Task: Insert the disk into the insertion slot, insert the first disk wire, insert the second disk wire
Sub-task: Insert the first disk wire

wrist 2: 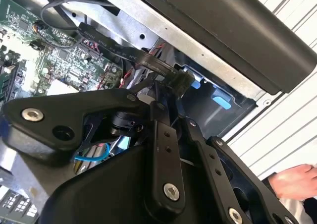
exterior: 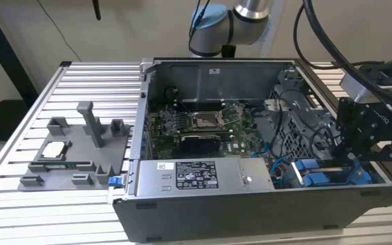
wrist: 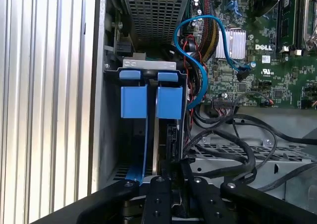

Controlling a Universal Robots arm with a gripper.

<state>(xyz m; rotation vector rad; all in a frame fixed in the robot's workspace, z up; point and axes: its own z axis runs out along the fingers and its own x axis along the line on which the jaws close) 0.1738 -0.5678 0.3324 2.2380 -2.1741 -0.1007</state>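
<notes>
Inside insertion slot (wrist: 112, 135), disk (wrist: 169, 103) on edge, long axis along bay, fingers (wrist 2: 161, 140) narrow on black connector (wrist 2: 176, 80)

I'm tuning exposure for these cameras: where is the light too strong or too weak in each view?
Exterior view: the slatted table is evenly bright, the case's outer wall in shade. First wrist view: the table washes out pale, and the drive bay under the blue tabs is dark. Second wrist view: the end effector is near black against the bright table.
</notes>
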